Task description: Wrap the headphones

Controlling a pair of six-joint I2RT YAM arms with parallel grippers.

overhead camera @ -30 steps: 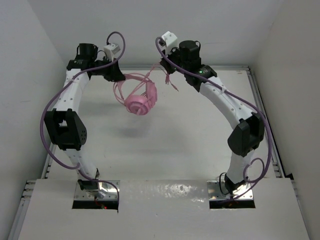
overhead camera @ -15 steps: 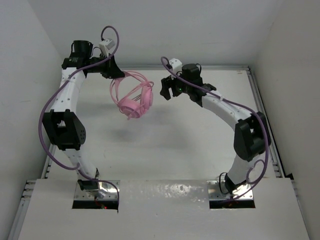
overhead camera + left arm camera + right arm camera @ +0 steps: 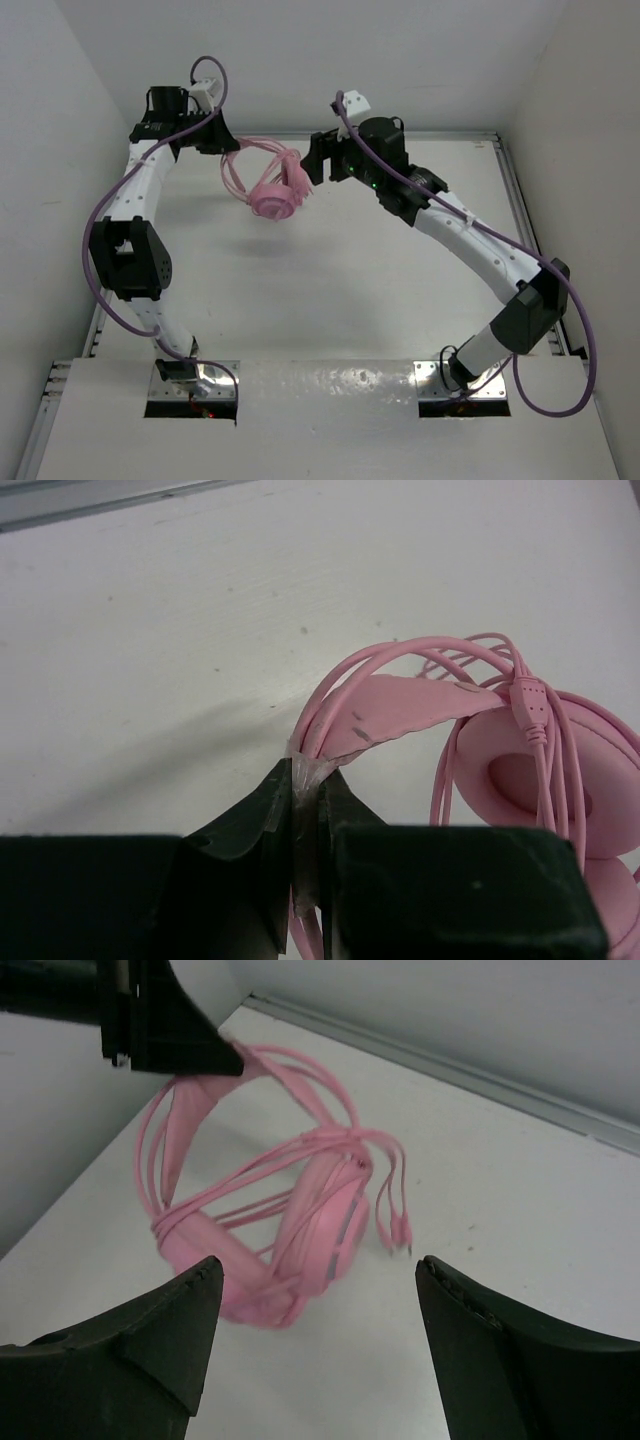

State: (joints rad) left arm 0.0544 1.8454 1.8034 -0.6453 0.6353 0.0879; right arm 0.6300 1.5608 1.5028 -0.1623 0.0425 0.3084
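The headphones (image 3: 276, 192) hang above the far left of the table (image 3: 330, 290), a little farther back than half a second ago, with the cable (image 3: 300, 1145) looped round them. The left gripper (image 3: 226, 150) pinches the headband (image 3: 400, 708) at its top, and the earcups (image 3: 325, 1222) dangle to its right. The right gripper (image 3: 314, 168), apart from them before, is now just beside them with its fingers spread wide. Its wrist view shows two plugs (image 3: 400, 1232) hanging loose beside an earcup, too small to make out from the top. The left wrist view shows the jaws pressed onto the band.
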